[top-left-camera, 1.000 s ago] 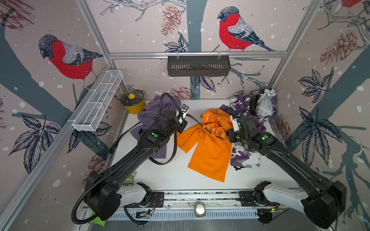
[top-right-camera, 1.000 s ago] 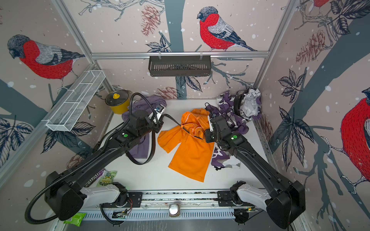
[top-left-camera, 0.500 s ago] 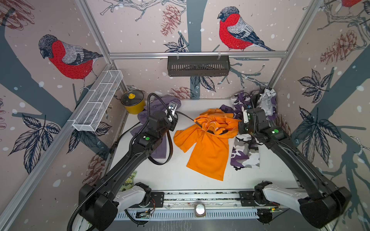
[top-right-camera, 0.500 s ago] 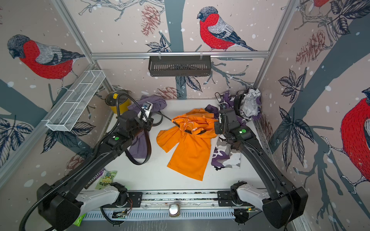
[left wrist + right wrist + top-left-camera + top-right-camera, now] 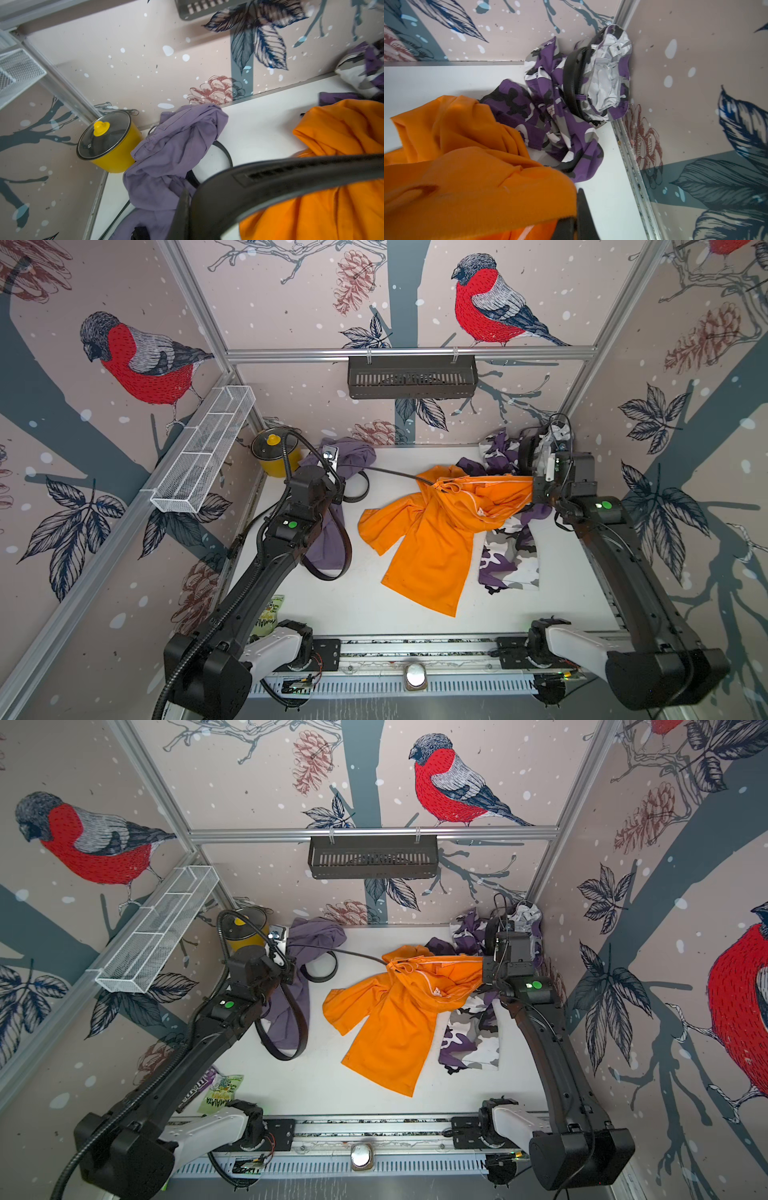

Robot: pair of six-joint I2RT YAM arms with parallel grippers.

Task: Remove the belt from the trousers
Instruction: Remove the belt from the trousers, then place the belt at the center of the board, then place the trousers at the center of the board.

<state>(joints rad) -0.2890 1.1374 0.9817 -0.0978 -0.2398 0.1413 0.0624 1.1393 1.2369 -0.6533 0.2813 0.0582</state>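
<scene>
Yellow pot [image 5: 274, 452] sits upper left, lilac garment [image 5: 357, 452] just beside it. Next, left gripper [image 5: 335, 472] clamped on the black belt [image 5: 270, 187]: slack loops hang under the arm, one strand runs taut rightward into the orange trousers [image 5: 432, 539] at frame centre. Then right gripper [image 5: 534, 491], pinched shut on their waistband, right of centre. Camo trousers [image 5: 511, 558] heaped at far right.

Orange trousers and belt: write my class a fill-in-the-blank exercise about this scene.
The right pincer is shut on the ____ trousers.
The left pincer is shut on the black ____.
Beside the purple trousers stands a ____ pot.
Missing words: orange; belt; yellow.
</scene>
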